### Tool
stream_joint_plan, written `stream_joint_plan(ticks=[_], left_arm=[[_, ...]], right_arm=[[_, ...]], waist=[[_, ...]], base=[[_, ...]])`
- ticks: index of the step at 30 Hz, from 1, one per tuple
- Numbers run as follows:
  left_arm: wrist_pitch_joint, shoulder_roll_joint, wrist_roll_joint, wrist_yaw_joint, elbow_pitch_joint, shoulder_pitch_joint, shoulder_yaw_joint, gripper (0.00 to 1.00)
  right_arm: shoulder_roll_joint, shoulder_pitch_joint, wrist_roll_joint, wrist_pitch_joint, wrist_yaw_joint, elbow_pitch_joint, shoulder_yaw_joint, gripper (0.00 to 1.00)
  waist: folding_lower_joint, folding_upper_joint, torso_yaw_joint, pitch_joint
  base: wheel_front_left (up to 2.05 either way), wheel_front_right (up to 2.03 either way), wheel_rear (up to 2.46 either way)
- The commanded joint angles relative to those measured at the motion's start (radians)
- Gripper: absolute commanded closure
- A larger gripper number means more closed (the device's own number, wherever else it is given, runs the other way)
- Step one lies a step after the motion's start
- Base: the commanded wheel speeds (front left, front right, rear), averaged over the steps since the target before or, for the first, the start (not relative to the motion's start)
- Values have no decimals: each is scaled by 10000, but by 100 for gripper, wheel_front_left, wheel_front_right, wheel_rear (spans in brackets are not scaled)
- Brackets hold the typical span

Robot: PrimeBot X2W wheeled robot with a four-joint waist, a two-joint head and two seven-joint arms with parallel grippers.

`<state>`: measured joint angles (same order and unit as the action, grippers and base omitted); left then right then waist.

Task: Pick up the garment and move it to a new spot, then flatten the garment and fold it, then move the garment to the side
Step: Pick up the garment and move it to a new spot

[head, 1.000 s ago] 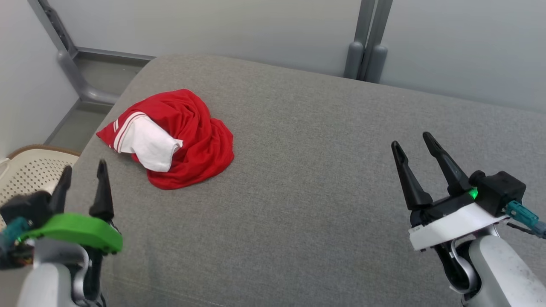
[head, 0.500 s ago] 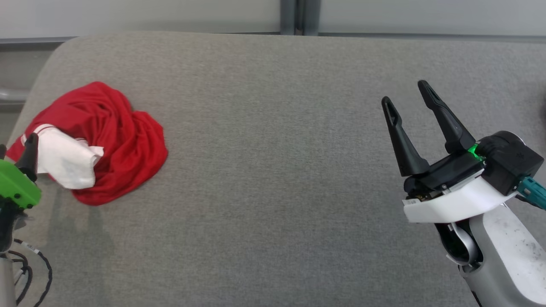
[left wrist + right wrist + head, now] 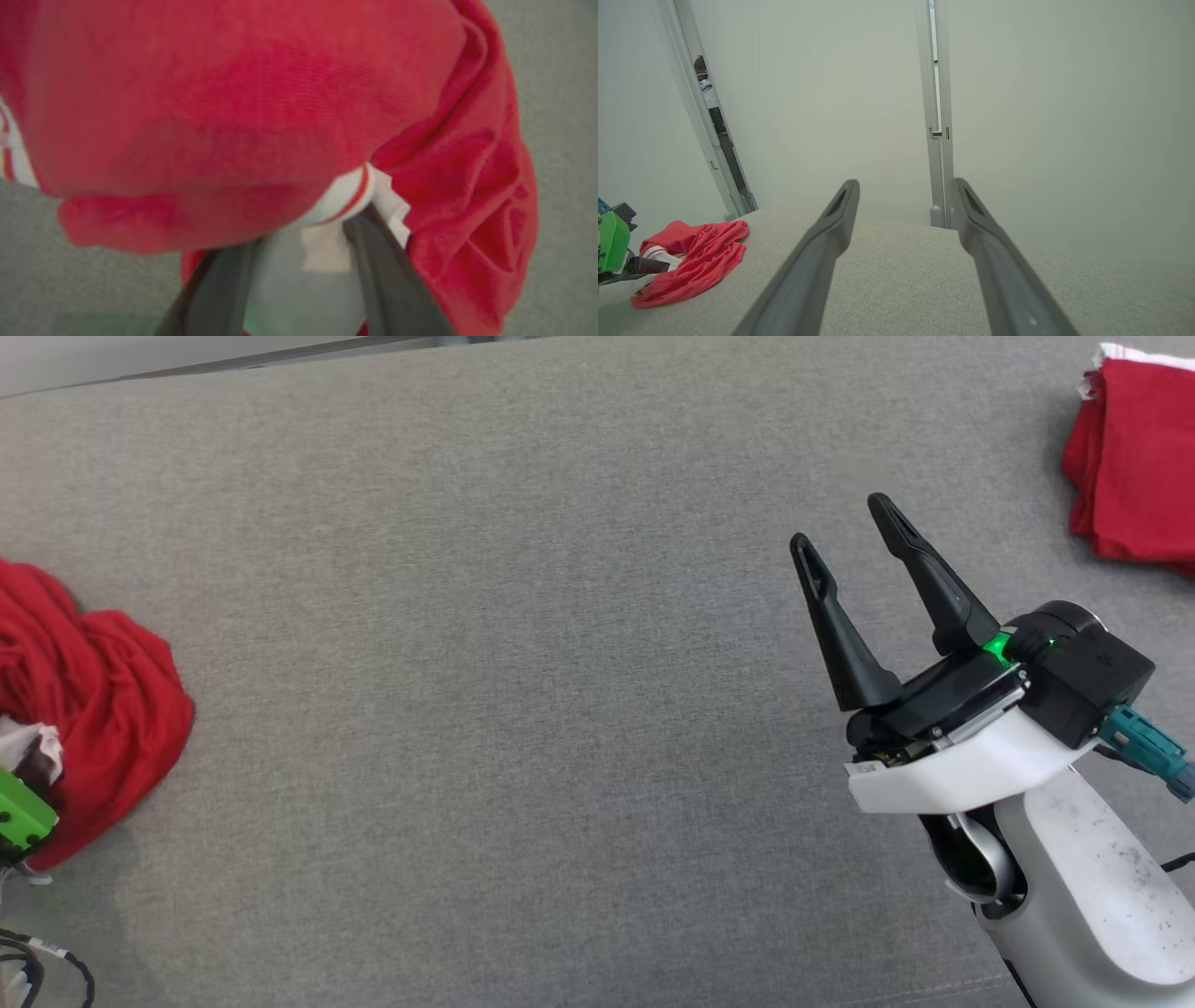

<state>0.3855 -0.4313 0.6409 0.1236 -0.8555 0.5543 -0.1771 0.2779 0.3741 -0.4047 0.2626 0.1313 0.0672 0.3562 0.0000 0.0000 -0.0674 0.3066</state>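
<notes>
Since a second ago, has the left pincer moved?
Yes. The left pincer went forward, from short of the crumpled garment to its white sleeve; camera panned too.

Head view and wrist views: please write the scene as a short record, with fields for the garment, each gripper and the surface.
surface: grey cushion
garment: crumpled, red with white trim, at the left edge of the head view
left gripper: at the garment, white trim between its fingers; it is not closed; whether it is closing cannot be told
right gripper: open, holding nothing, above the grey cushion
other item: folded red cloth at the upper right of the head view
</notes>
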Motion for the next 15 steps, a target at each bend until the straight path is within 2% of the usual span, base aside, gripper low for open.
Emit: stream_joint_plan(ticks=[1, 6, 9, 15], left_arm=[[-21, -88, 103, 46, -175, 168, 94, 100], [-308, -289, -246, 71, -240, 335, 685, 100], [-803, -627, -644, 82, -13, 389, 1063, 100], [-1469, -1024, -1093, 80, 1314, 661, 2320, 100]], right_arm=[[10, -9, -50, 25, -11, -45, -35, 0], [-18, -201, -49, 25, -11, -139, -50, 0], [-43, -287, -78, 25, -11, -170, 29, 0], [34, -620, -166, 25, -11, -329, -136, 0]], waist=[[0, 0, -309, 219], [0, 0, -194, -167], [0, 0, -161, -612], [0, 0, -43, -1592]], base=[[0, 0, 0], [0, 0, 0], [0, 0, 0], [0, 0, 0]])
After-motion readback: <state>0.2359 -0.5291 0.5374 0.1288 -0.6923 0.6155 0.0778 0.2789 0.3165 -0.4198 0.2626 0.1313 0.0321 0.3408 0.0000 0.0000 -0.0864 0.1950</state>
